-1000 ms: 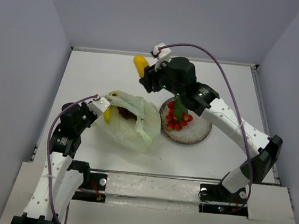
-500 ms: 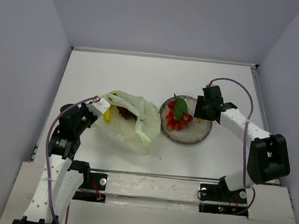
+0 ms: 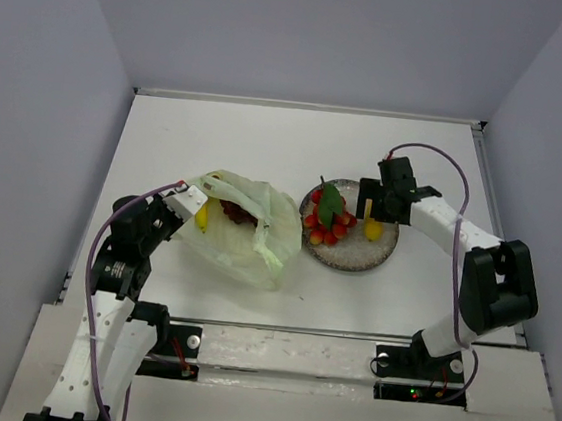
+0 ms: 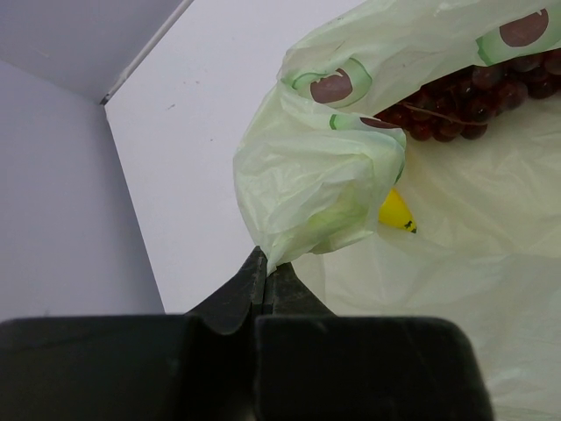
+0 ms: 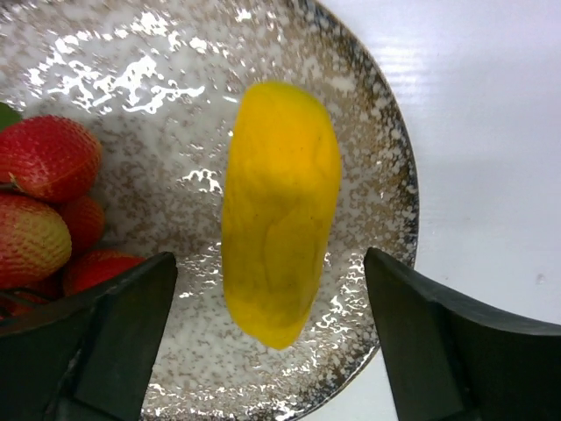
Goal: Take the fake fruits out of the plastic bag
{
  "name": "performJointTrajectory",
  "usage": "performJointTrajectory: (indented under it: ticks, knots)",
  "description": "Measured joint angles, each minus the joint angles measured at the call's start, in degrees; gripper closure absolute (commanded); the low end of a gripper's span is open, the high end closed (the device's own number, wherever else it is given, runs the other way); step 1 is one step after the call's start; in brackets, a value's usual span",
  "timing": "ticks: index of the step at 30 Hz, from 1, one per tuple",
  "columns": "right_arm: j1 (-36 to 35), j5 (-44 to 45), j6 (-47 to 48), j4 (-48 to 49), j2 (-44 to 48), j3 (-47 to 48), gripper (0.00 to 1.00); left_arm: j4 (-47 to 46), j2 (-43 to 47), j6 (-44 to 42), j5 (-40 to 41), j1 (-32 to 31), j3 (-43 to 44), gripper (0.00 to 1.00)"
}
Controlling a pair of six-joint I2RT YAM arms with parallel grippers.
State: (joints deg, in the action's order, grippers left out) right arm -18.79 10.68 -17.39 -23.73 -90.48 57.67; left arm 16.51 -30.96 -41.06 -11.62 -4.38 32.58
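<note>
From the top view, the bag (image 3: 258, 233) lies on the table (image 3: 218, 144) at 9 o'clock of the plate (image 3: 382, 253). It sits just beside the plate, and I cannot tell whether the two touch.

My left gripper (image 4: 265, 270) is pressed together on a bunched fold of the bag's rim. It pinches the film at the bag's 9 o'clock edge and holds that edge up off the table. The mouth gapes toward my left gripper. Inside, through the left wrist camera, I see the grapes (image 4: 473, 96) lying deep in the bag. A yellow tip (image 4: 396, 212) pokes out from under the pinched fold, and the rest of that piece is hidden.

On the plate, the red fruits (image 3: 324, 227) cluster at its 9 o'clock side, with a green leaf (image 3: 330, 204) over them at 11 o'clock. The yellow fruit (image 5: 280, 210) lies flat on the speckled glaze at about 2 o'clock, its long axis running 12 to 6 in the right wrist view.

My right gripper (image 3: 372, 210) hangs directly above it, spread wide. One finger (image 5: 114, 351) stands at 9 o'clock of the fruit and the other at 3 o'clock. Both are clear of it, so the fruit rests on the plate, not in the grip.
</note>
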Motion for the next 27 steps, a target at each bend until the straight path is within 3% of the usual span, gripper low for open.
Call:
performJointTrajectory:
  ticks: [8,11,14,15,20,27]
  knots:
    - [-1.27,0.31,4.74,-11.26,1.68,16.52,0.01,0.02,-0.04,-0.63,-0.48,0.00,0.02,1.00]
    - [-9.75,2.45,8.39,-12.48,3.67,28.81,0.04,0.07,-0.02,-1.07,-1.01,0.00,0.02,1.00]
    - [-21.62,-3.19,10.99,-9.99,4.44,39.01,0.09,0.17,0.02,-1.29,-1.66,0.00,0.02,1.00]
    - [-25.97,-10.32,11.61,-7.76,4.44,42.27,0.13,0.24,0.02,-1.31,-1.79,0.00,0.02,1.00]
    - [-35.82,-23.54,11.58,-3.69,0.85,43.01,0.45,0.44,-0.02,-1.25,-1.90,0.00,0.02,1.00]
    - [-38.75,-29.79,9.16,-2.95,-18.08,42.23,0.61,0.42,-0.02,-0.57,-1.88,0.00,0.02,1.00]
